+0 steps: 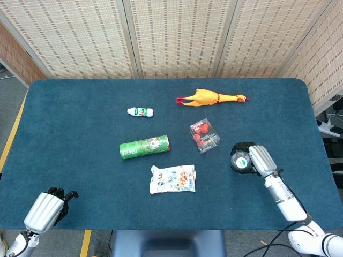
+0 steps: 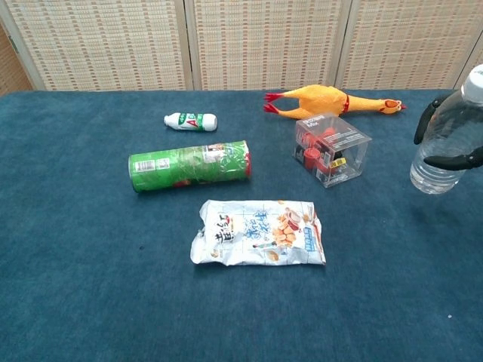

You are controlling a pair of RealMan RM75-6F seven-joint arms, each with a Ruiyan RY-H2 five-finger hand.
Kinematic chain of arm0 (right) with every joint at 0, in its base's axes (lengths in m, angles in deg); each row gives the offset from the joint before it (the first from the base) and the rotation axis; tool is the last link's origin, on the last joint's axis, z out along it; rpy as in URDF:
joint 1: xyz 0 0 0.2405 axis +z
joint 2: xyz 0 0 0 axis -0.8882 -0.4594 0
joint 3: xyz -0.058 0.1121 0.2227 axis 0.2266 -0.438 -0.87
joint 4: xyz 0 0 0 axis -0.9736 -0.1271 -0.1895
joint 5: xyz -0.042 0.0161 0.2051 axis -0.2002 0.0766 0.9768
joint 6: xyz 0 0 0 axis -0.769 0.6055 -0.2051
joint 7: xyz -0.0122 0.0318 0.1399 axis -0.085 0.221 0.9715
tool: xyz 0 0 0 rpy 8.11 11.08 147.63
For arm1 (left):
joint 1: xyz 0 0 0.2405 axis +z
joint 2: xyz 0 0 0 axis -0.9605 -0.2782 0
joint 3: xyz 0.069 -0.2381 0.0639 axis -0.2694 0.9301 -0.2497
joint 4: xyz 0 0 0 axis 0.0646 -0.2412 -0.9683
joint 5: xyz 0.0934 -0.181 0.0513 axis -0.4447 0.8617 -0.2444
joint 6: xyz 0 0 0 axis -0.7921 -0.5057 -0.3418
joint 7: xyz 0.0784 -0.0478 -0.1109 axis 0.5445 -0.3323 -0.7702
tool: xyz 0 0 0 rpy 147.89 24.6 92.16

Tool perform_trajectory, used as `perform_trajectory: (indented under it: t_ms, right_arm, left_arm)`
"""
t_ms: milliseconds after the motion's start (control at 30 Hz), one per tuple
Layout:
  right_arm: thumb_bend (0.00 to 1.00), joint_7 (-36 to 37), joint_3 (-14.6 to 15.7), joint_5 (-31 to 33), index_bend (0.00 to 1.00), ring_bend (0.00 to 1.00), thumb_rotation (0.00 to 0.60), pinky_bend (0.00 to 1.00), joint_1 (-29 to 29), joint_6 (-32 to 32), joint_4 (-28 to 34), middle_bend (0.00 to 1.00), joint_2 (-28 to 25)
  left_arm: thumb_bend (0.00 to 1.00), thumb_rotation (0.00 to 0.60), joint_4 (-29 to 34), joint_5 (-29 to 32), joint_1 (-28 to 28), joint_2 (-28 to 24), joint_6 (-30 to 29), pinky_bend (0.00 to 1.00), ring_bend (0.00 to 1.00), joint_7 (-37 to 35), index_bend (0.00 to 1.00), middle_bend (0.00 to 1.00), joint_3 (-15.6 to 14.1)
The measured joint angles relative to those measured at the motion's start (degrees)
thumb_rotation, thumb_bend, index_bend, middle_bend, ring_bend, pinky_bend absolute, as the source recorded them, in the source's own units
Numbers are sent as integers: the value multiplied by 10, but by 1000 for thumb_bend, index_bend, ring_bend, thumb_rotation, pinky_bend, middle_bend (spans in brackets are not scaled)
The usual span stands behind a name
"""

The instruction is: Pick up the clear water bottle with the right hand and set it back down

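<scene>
A wall of pale woven-reed panels (image 1: 177,37) in light frames is closing off the room behind the table (image 1: 75,139), and a strip of grey floor (image 1: 8,101) with a yellow line is showing past the table's left edge in the head view. The table is wearing a dark teal, carpet-like cover with rounded far corners.

Taking the green canister (image 1: 144,147) lying on its side near the middle as the landmark: a white snack bag (image 1: 172,179) is lying flat just in front of it; a yellow rubber chicken (image 1: 211,98) is stretching out well behind it and to the right; a clear box (image 1: 204,135) holding red pieces is sitting to its right; a small white bottle (image 1: 140,111) is lying on its side behind it.

The right hand (image 1: 251,159) is holding the clear water bottle (image 2: 447,137) well to the right of the canister, its dark fingers (image 2: 424,121) wrapping around the bottle's body. The bottle is standing nearly upright, its base hanging above the cover in the chest view.

The left hand (image 1: 47,210) is sitting at the near left corner, well in front of the canister, fingers curling inward on nothing.
</scene>
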Motion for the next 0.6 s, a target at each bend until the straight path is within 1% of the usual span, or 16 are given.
perform_trajectory:
  t_ms: [200,267,333,433,600]
  right_arm:
    - [446,-4,-8,-50,824,584,600,511,-12,-78,70,769,-30]
    - [446,-5,-9,-62,824,585,600,511,-18,-94,88,769,-42]
    - [446,-2,-8,-60,824,584,600,511,-20,-91,90,769,-45]
    - [445,25,-7,-44,825,585,600,511,-19,-65,79,769,-43]
    - [446,126,-9,-17,824,584,600,511,-12,-20,34,769,-23]
  left_arm:
    - [444,600,1,-4,1,0,-2,548,548,2,436,635,-1]
    - [444,600,1,-3,0,0,-1,548,548,2,437,635,-1]
    - [444,600,1,-2,0,1,1,548,548,3,437,635,-1]
    - [445,600,1,-2,0,1,2,548,548,5,437,635,-2]
    - [444,600,1,-1,-1,2,4,548,548,6,437,635,-2]
